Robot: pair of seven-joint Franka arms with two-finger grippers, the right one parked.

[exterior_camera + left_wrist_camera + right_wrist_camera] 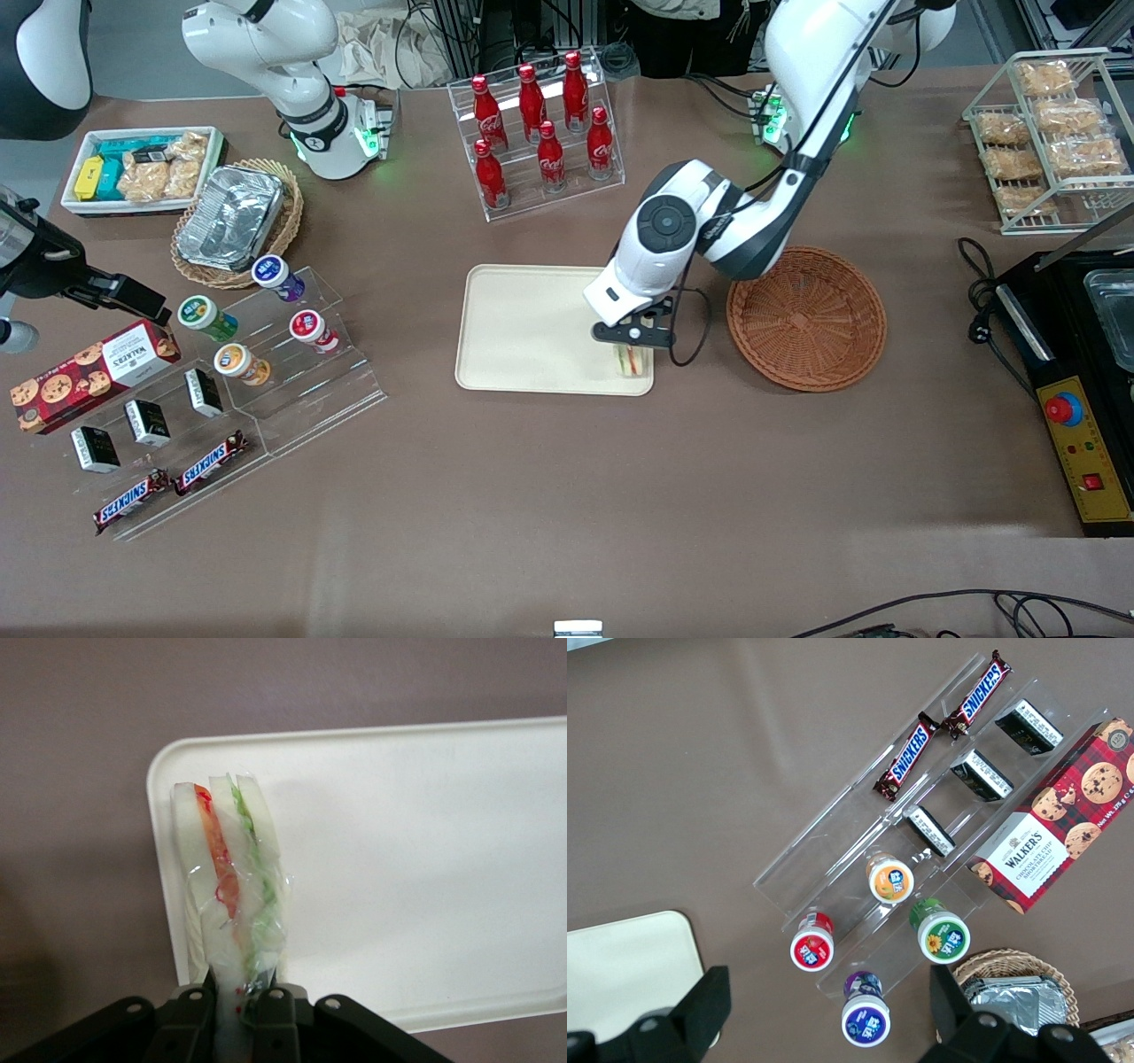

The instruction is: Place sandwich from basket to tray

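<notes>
Left claw (634, 347) pinching plastic-wrapped triangular white-bread sandwich (229, 881) by one end, over corner of cream rectangular tray (523, 330) at 5 o'clock. Reddish-brown round wicker basket (806, 317) at tray's 3 o'clock, empty. Sandwich looks light, soft, squashable; wrap slippery. Hold gently across bread faces.

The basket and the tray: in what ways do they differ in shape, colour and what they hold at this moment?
The basket is round, reddish-brown woven wicker; the tray is a flat rectangular cream piece with rounded corners and a low rim. The basket holds nothing visible, while over the tray's corner the tool is shut on the sandwich, wrapped in clear film. Both lie on the brown table, side by side.
</notes>
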